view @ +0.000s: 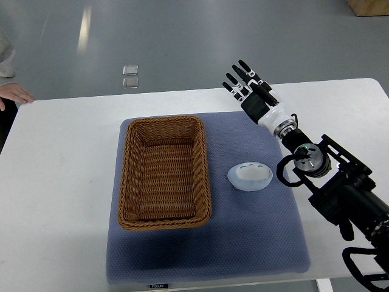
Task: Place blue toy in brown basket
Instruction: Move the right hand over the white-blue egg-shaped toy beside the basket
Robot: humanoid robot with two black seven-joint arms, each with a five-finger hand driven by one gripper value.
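The right hand (245,82) is extended over the far edge of the bench (61,182), fingers straight and apart, holding nothing. The blue toy (250,177) lies on the blue mat (243,237), just right of the brown basket (165,172). The basket is empty. Grasp, transfer and release remain.

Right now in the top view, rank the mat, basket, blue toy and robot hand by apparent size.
1. Blue mat
2. Brown basket
3. Right hand
4. Blue toy
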